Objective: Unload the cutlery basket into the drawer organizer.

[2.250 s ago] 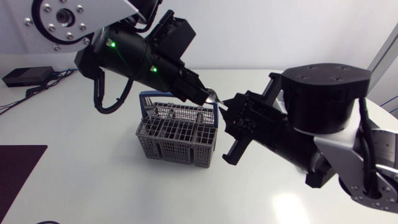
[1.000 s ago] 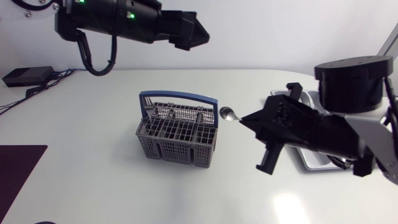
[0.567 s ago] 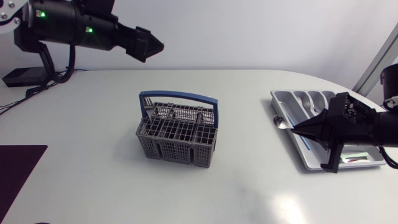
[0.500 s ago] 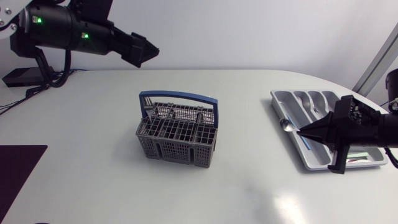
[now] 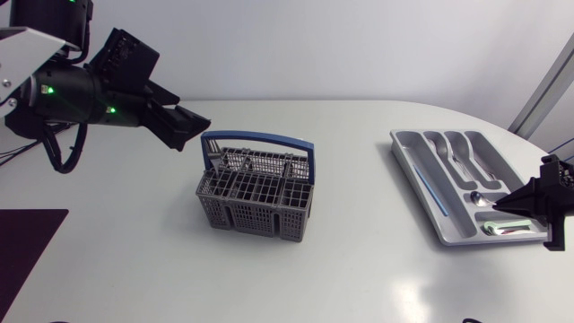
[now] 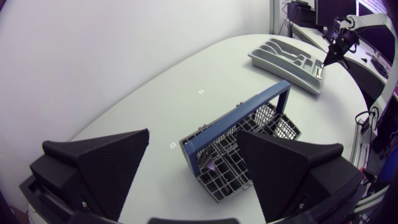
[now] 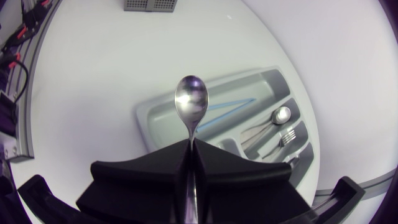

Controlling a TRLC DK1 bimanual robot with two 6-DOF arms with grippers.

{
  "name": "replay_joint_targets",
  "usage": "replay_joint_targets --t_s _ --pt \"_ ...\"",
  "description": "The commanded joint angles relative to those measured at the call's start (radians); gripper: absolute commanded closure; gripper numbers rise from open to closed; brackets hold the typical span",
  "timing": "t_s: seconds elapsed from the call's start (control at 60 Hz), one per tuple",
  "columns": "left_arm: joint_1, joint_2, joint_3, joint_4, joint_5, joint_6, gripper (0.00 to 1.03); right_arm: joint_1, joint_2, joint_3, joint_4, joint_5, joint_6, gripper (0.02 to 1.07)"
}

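Grey mesh cutlery basket (image 5: 256, 193), mid-frame, is not empty; your right gripper (image 7: 190, 149) grips a shiny metal spoon (image 7: 191, 102) over the part-filled grey plastic organizer (image 5: 401, 154) at the right, and your left gripper (image 6: 193, 140) stands open.

Grey mesh basket (image 5: 256, 193), blue handle, upright mid-tabletop (image 5: 359, 269). Grey organizer (image 5: 397, 139) well apart, fork (image 7: 287, 138) in compartment. Silver spoon (image 7: 191, 102), handle pinched in right gripper (image 7: 191, 149), over organizer.
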Motion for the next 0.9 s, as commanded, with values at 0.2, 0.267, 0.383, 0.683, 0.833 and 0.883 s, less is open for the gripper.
replay_joint_targets --t_s 0.2,0.267,0.383,0.683,0.833,0.883 --pt "-0.026 -0.046 -0.073 0.012 -0.019 0.035 0.05 -0.088 0.209 0.136 0.038 0.110 -0.226 1.01" --pt "-0.046 -0.047 -0.084 0.012 -0.040 0.038 0.06 -0.091 0.238 0.153 0.069 0.148 -0.235 1.01" --pt "-0.073 -0.057 -0.099 0.015 -0.062 0.041 0.06 -0.086 0.264 0.155 0.125 0.197 -0.245 0.98" --pt "-0.070 -0.096 -0.135 0.017 -0.065 0.061 0.06 -0.057 0.269 0.071 0.254 0.256 -0.248 0.87" --pt "-0.066 -0.115 -0.158 0.026 -0.063 0.064 0.06 -0.036 0.249 0.008 0.323 0.262 -0.248 0.66" --pt "-0.063 -0.122 -0.168 0.028 -0.063 0.069 0.06 -0.030 0.235 -0.009 0.345 0.260 -0.245 0.61"
